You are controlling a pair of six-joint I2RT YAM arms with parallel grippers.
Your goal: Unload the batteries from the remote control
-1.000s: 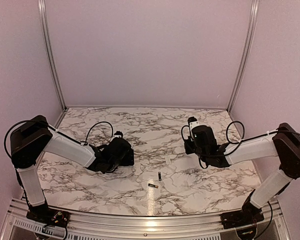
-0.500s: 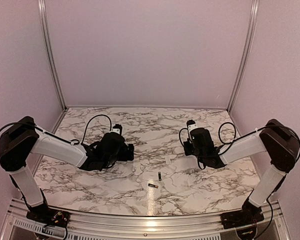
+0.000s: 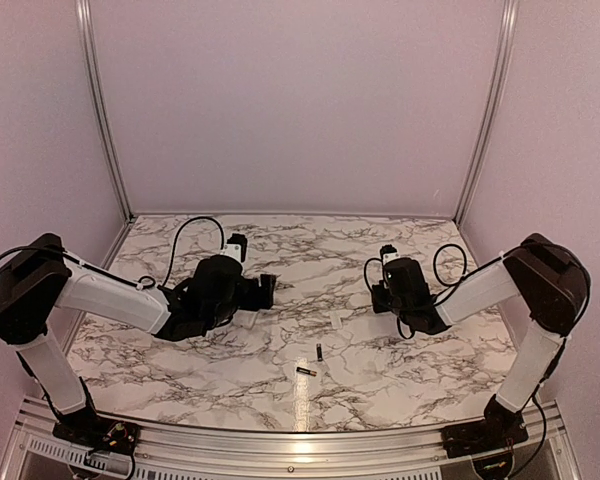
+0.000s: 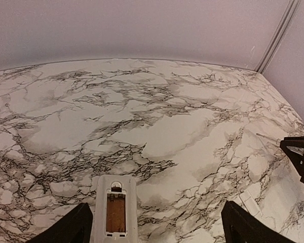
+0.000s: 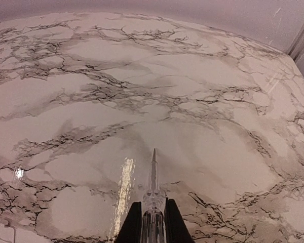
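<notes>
Handset: the remote control point(image 4: 115, 215) lies back face up on the marble table point(image 4: 157, 116), low in the left wrist view. Its cover is off and its brownish recess is bare, with no cell visible inside.

Cells: the batteries point(image 3: 319, 352) are 2 small dark cylinders lying loose on the marble near the front edge, between the 2 arms. The second point(image 3: 305, 371) lies just beside the first, a little nearer the bases. Both are well apart from either pincer.

Cover: a small white cover piece point(image 3: 337, 320) lies flat on the marble between the arms, near the batteries but not touching them.

Left pincer: the left gripper point(image 4: 156, 212) is spread wide. The remote control lies on the table below its raised fingers. Neither finger touches the handset, and nothing is pinched.

Right pincer: the right gripper point(image 5: 153, 223) is pressed together on a clear pointed tool point(image 5: 153, 195) whose tip points forward over bare marble, away from the handset.

Done, by the look of it: both cells are out and the recess is empty.

Left, as a judgement: little beyond drawing the arms clear. The tool is not yet set down and the cover is off.
</notes>
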